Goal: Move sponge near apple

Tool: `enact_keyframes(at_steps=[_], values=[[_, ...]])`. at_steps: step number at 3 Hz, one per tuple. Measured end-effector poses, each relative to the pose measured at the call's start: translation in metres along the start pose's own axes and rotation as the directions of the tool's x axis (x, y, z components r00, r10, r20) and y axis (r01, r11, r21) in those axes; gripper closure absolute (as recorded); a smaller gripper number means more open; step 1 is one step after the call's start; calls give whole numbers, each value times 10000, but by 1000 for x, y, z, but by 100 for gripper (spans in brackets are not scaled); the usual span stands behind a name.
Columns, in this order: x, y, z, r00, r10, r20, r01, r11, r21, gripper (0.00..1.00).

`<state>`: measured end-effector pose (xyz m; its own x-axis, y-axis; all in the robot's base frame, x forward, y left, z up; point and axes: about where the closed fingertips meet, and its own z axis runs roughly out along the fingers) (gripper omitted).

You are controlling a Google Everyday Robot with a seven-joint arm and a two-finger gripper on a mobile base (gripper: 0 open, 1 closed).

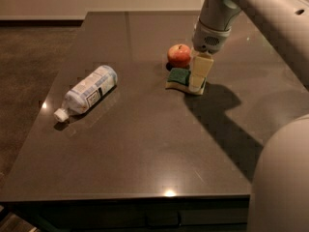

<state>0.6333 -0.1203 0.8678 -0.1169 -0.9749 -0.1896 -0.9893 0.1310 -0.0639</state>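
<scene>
The sponge (179,77), dark green on top with a pale yellow layer beneath, lies flat on the dark table (145,149). It is right in front of the red apple (179,55), almost touching it. My gripper (198,74) hangs straight down from the arm at the upper right. It sits at the sponge's right end and hides that end. I cannot make out whether it holds the sponge.
A plastic bottle (88,93) with a white cap lies on its side at the left of the table. The table's left edge drops to a brown carpet (29,71). My arm and body (282,178) fill the right side.
</scene>
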Motion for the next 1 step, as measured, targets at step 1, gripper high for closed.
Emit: enact_keyframes(at_steps=[1], values=[[0,-1,0,10000,-1,10,1,10000,16,0]])
